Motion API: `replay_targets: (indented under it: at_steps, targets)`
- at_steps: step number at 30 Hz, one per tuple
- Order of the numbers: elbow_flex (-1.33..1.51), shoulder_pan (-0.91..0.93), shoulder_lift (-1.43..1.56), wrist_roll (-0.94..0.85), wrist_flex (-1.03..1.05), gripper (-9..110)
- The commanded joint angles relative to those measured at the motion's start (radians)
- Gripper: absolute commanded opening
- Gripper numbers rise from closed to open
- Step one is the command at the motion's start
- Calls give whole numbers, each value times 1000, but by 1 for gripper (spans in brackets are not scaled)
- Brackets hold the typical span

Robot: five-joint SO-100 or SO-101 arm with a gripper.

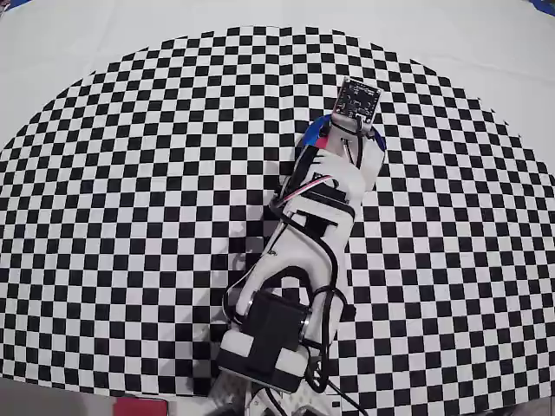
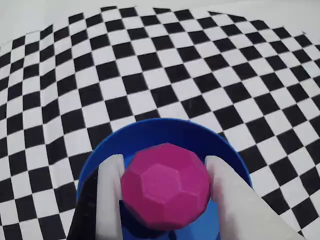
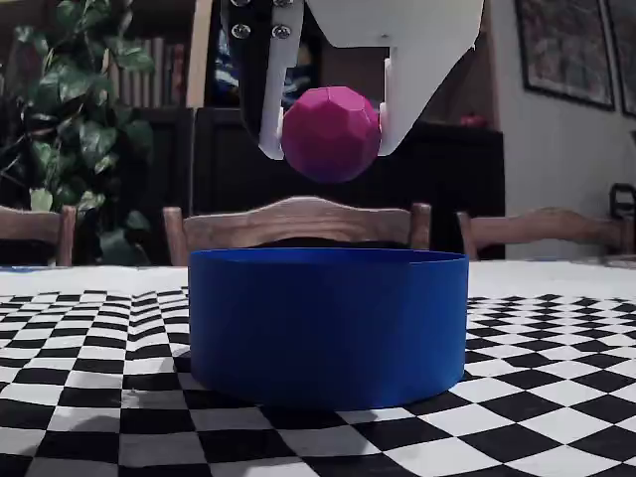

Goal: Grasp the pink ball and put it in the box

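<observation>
The pink ball [image 3: 331, 120] sat pinched between my gripper's [image 3: 331, 139] two fingers, hanging clear above the blue box [image 3: 328, 328], directly over its opening.

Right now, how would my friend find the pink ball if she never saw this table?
Look for the big black-and-white checkered cloth with a round blue box standing on it. Just above the box's open top, the white gripper holds the pink ball between its two fingers. It is the only magenta thing there, round with little flat facets.
</observation>
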Motion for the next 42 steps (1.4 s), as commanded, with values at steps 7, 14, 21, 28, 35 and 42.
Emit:
replay_targets:
  at_steps: [7, 14, 21, 28, 35, 42]
  targets:
    - [-55, 6, -20, -8, -21, 0]
    - [-63, 9, -38, -8, -21, 0]
    - [-80, 11, -64, -8, -21, 0]
    - [-89, 15, -84, -8, -23, 0]
    - [-92, 17, -94, -8, -23, 0]
    - [-109, 17, -117, -8, -23, 0]
